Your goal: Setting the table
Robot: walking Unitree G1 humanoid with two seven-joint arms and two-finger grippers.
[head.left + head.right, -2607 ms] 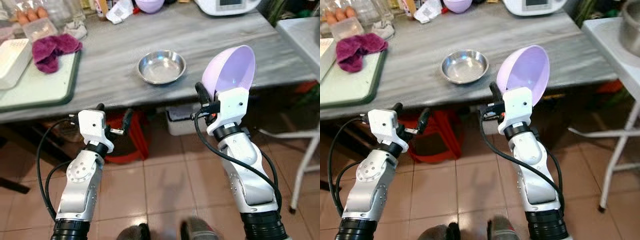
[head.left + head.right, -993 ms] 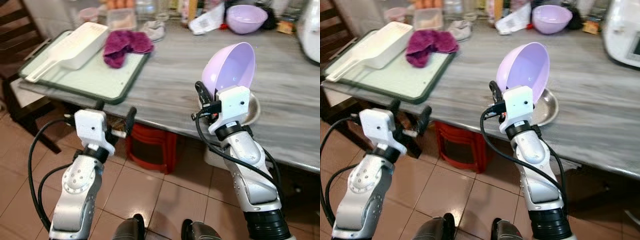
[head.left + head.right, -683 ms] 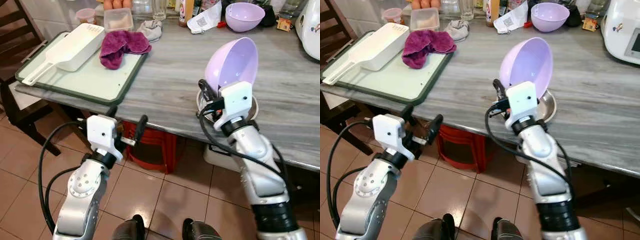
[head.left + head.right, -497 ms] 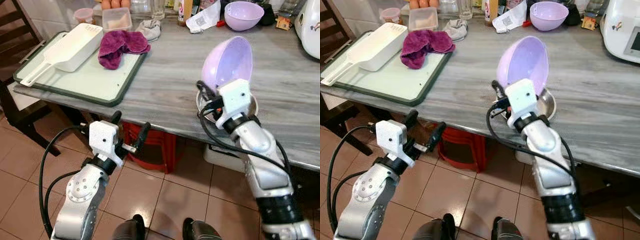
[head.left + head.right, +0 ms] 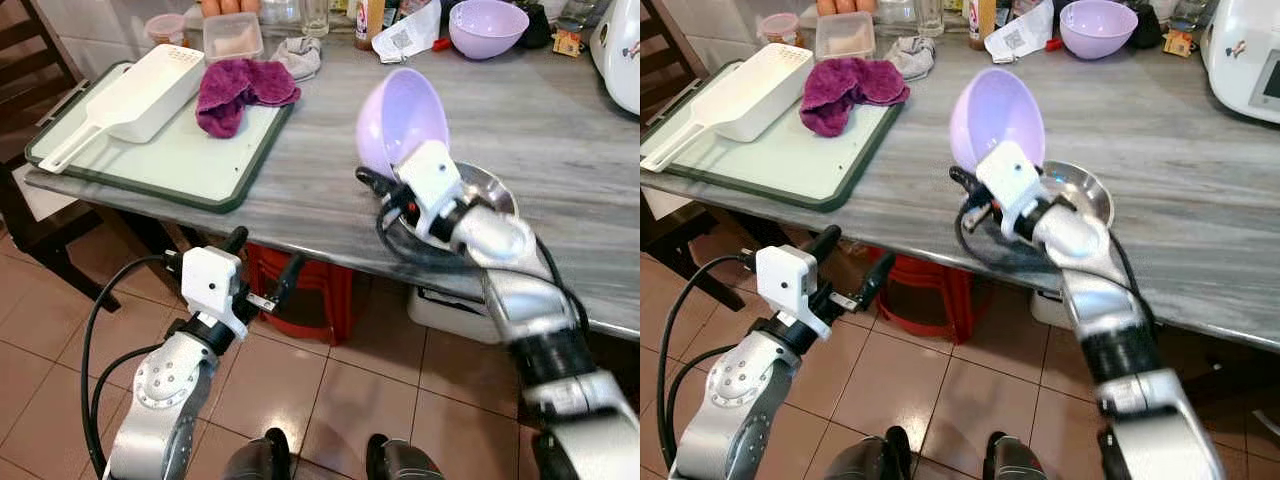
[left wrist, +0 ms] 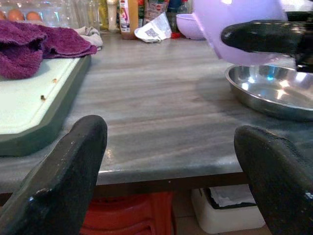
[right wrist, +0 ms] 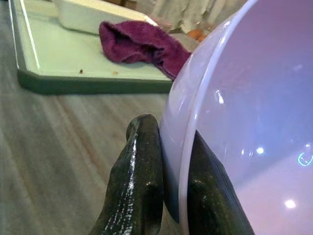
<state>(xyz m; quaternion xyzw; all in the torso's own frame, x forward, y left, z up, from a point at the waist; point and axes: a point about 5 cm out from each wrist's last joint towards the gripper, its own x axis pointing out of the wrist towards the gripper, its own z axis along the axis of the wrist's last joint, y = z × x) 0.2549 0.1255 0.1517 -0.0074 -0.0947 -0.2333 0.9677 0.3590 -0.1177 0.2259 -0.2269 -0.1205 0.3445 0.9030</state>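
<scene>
My right gripper (image 7: 168, 133) is shut on the rim of a lilac plastic bowl (image 5: 403, 120). The bowl is tilted on its side in the air, over the front part of the grey table (image 5: 320, 170). Just to its right a shallow steel bowl (image 5: 492, 186) rests on the table near the front edge. My left gripper (image 5: 258, 260) is open and holds nothing, a little above and in front of the table edge. In the left wrist view its fingers (image 6: 63, 181) frame the table edge, with the steel bowl (image 6: 274, 90) and the held lilac bowl (image 6: 234, 24) at upper right.
A green board (image 5: 150, 165) at the table's left carries a white scoop-shaped container (image 5: 140, 90) and a purple cloth (image 5: 240, 90). A second lilac bowl (image 5: 488, 25), jars and a white appliance (image 5: 622, 50) stand at the back. A red stool (image 5: 310, 295) is under the table.
My right arm has swung the lilac bowl left and down over the table, beside the steel bowl. The left arm has also moved, at about the same height. The camera shifted earlier as I turned.
</scene>
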